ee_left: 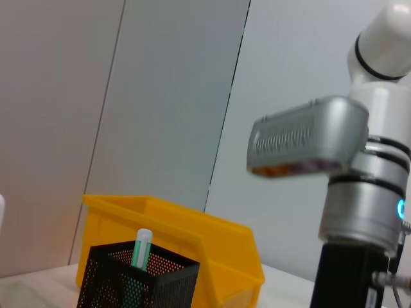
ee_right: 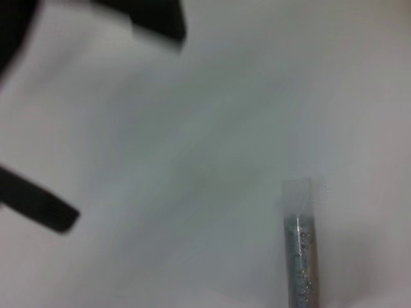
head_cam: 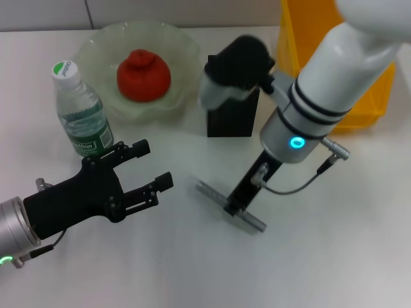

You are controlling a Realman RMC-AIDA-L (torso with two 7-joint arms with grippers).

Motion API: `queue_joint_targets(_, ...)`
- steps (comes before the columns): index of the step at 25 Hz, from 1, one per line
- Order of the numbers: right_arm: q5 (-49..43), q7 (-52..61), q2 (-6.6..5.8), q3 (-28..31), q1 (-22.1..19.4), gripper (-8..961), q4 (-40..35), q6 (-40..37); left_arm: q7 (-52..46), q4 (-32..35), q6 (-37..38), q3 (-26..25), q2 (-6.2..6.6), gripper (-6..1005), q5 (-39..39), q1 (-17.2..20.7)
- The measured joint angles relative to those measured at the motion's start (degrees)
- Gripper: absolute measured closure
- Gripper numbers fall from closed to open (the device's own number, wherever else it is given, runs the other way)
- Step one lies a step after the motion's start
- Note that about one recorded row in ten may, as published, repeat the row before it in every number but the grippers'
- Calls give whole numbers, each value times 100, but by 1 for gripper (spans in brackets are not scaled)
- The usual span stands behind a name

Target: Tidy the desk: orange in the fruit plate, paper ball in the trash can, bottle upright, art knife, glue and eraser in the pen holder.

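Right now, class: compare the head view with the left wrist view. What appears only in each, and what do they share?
Only the head view shows the orange in the fruit plate, the upright bottle, the open left gripper, and the right gripper holding a grey stick. Only the left wrist view shows a green-and-white stick standing inside the pen holder. Both show the pen holder, the trash can and the right arm.

The right gripper [head_cam: 239, 206] hides the art knife's [head_cam: 212, 194] middle, and the trash can [head_cam: 302, 45] is cut off.
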Motion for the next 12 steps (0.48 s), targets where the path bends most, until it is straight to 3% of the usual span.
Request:
queue_joint_targets(4, -5, -351, -12, 793, -625, 819, -692, 24, 0, 0, -2, -16, 0, 198, -2, -2)
queue_joint_targets(6, 4, -475, -13, 951, -734, 820, -778, 87, 0, 0, -2, -18, 1, 198, -2, -2)
queue_joint_targets(7, 149, -851, -2, 1395, -1026, 820, -959, 303, 0, 0, -2, -25, 0, 198, -2, -3)
queue_joint_targets(8, 149, -851, -2, 1395, -1026, 820, -959, 303, 0, 0, -2, -25, 0, 198, -2, -3)
queue_joint_targets(9, 572, -1324, 1, 1789, -1276, 820, -996, 572, 0, 0, -1, -30, 0, 198, -2, -3)
queue_joint_targets(11, 956, -1689, -1, 1969, -1408, 820, -967, 719, 0, 0, -2, -34, 1, 198, -2, -10)
queue_joint_targets(12, 1719, -2396, -6, 2238, -1632, 821, -848, 914, 0, 0, -6, -32, 0, 198, -2, -16)
